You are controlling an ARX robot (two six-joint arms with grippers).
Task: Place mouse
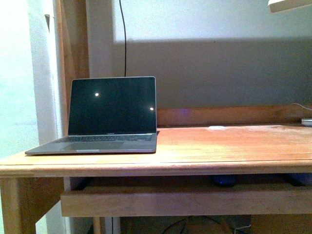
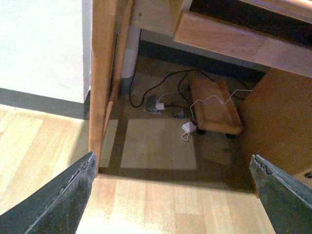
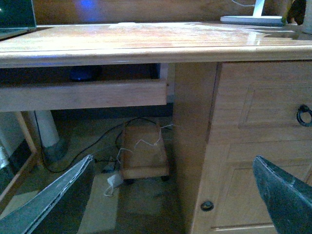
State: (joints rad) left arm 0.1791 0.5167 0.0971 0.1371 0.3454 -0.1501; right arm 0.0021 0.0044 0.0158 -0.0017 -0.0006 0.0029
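Looking for the mouse (image 1: 223, 181): tucked in shadow on the pull-out tray (image 1: 185, 201) slung under the counter (image 1: 234, 141), lower than the laptop (image 1: 113, 117) and off to its right. Probably parked there out of the way, so not yet up on the working surface. Hard to make out beyond a dark rounded lump. Plenty of bare wood to the right of the laptop, likely the sensible spot for setting it down within reach of the keyboard. As for the left tool (image 2: 171, 157): spread wide, pinching nothing, aimed down at the floor beneath the laptop's end of the counter, with its cables and low wooden trolley (image 2: 214, 109). Same with the right tool (image 3: 173, 158): spread wide, empty, held low facing the tray front, well below the laptop and to its right, presumably for a level reach into the gap. Yet to begin the grasp, by the look of it. Worth minding the tight slot between tray and counter, likely to crowd the reach.
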